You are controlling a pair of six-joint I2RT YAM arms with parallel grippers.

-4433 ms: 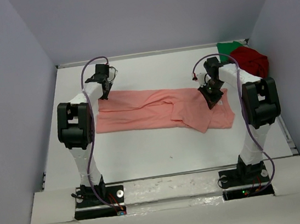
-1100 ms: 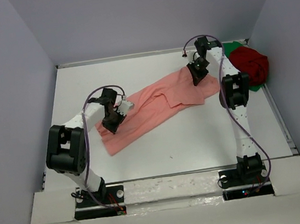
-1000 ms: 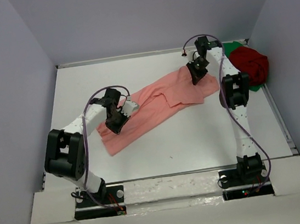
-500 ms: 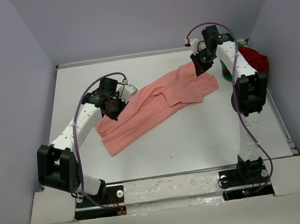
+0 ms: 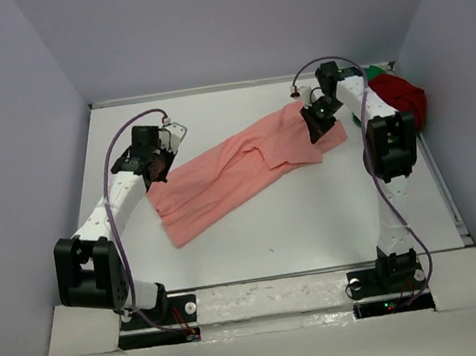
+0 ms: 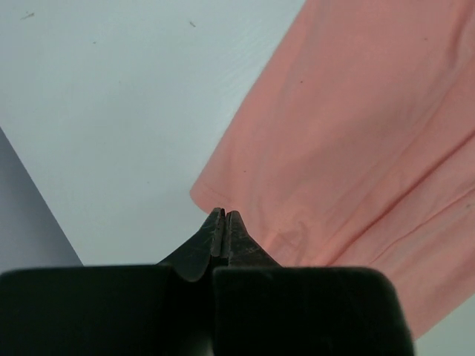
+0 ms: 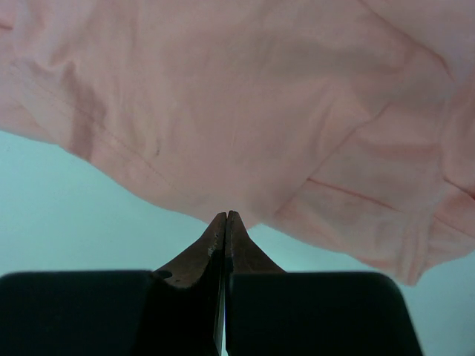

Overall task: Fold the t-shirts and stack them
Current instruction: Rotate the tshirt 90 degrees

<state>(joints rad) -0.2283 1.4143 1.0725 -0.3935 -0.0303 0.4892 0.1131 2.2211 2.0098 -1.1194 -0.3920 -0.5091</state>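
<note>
The salmon-pink t-shirt [image 5: 237, 174] lies flat and slanted across the table, from near left to far right. My left gripper [image 5: 155, 161] is shut, its tips over the shirt's far-left corner [image 6: 349, 133], with no cloth seen between them [image 6: 225, 215]. My right gripper [image 5: 314, 124] is shut over the shirt's far-right edge [image 7: 245, 96], its tips [image 7: 226, 216] at the hem with nothing pinched. The dark red t-shirt [image 5: 403, 96] lies crumpled at the far right. A sliver of the green t-shirt [image 5: 372, 72] shows behind it, mostly hidden.
The white table [image 5: 313, 212] is boxed in by grey walls at the left, back and right. The red and green shirts fill the far-right corner, just behind the right arm.
The pink shirt was swung from lying straight across to slanted. In the last half second the left gripper moved left to the shirt's corner, the right gripper moved toward the front over the cloth, and the shirt stayed still.
</note>
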